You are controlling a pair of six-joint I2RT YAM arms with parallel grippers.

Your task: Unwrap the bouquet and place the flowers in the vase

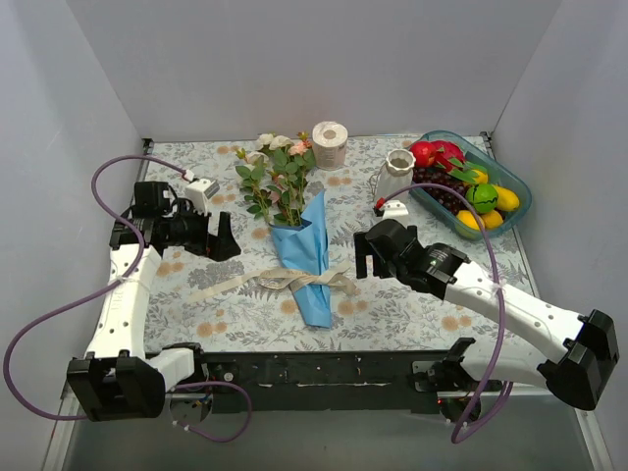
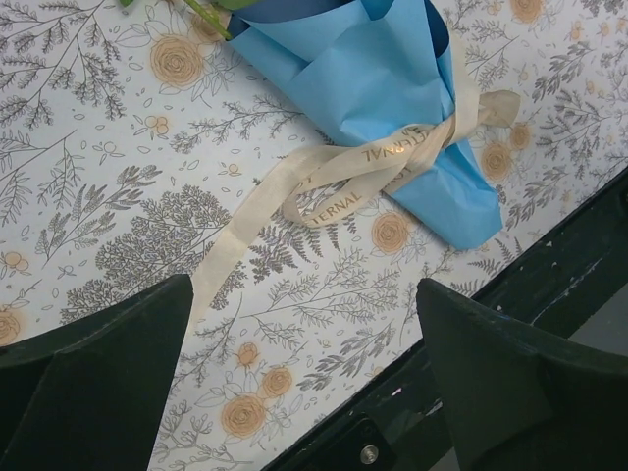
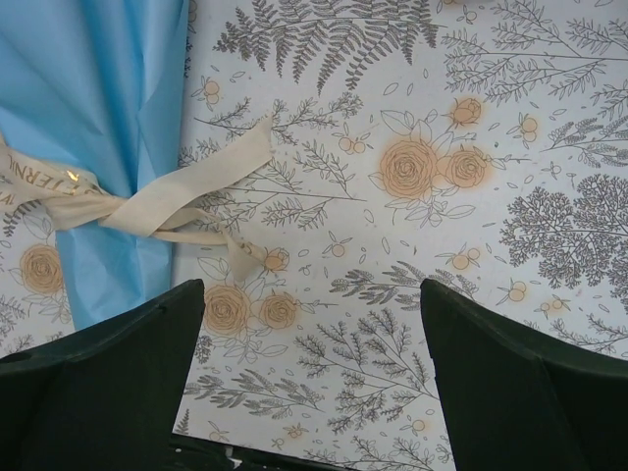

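Note:
The bouquet (image 1: pixel 306 257) lies in the middle of the table, its light blue paper still wrapped and tied with a beige ribbon (image 1: pixel 285 283). The flowers (image 1: pixel 278 172) stick out at its far end, white and pink blooms among green leaves. At the back right stands the white ribbed vase (image 1: pixel 396 175), upright. My left gripper (image 1: pixel 224 238) hovers open left of the bouquet, with nothing between its fingers. In the left wrist view the ribbon (image 2: pixel 334 177) trails toward the left gripper (image 2: pixel 304 334). My right gripper (image 1: pixel 364 257) is open to the right of the wrap. The ribbon's end (image 3: pixel 186 201) lies just ahead of the right gripper (image 3: pixel 312 343).
A white toilet-paper roll (image 1: pixel 330 144) stands at the back behind the flowers. A teal fruit basket (image 1: pixel 523 191) sits at the back right beside the vase. Grey walls close in three sides, and a black rail (image 1: pixel 324 371) runs along the near edge.

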